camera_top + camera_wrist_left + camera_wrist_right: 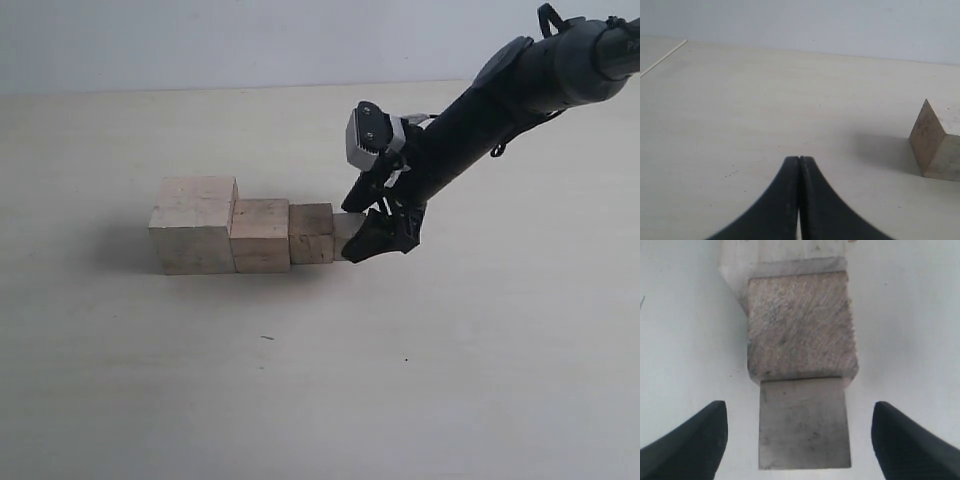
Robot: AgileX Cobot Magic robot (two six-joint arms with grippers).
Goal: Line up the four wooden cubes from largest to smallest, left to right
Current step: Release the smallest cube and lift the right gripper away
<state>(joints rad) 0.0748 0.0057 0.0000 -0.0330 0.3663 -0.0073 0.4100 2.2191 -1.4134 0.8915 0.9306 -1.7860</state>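
Neatly, four pale wooden cubes are sitting in a row on the light desk (300,400), left of centre in the exterior frame. Each is touching the next, and they are stepping down in size from left to right: the largest cube (195,225), the second cube (261,235), the third cube (311,233) and the smallest cube (343,228), the last partly hidden by black fingers. The right tool (348,232) is reaching in from the upper right of the frame on its dark arm (480,120) and is straddling the small end of the row.

From the right wrist, the right tool (799,407) is standing open and gripping nothing. Its fingers (690,440) are flanking the smallest cube (804,422), with desk showing on both sides, and the third cube (800,325) is butting against it just beyond.

In the left wrist view, the left tool (799,162) is hanging closed over the desk (740,100), its two fingers pressing together with nothing between them. One wooden cube (932,145) is standing at the right edge of that frame; which of the four it is cannot be told. A pale wall (200,40) is running along the top of the exterior frame.
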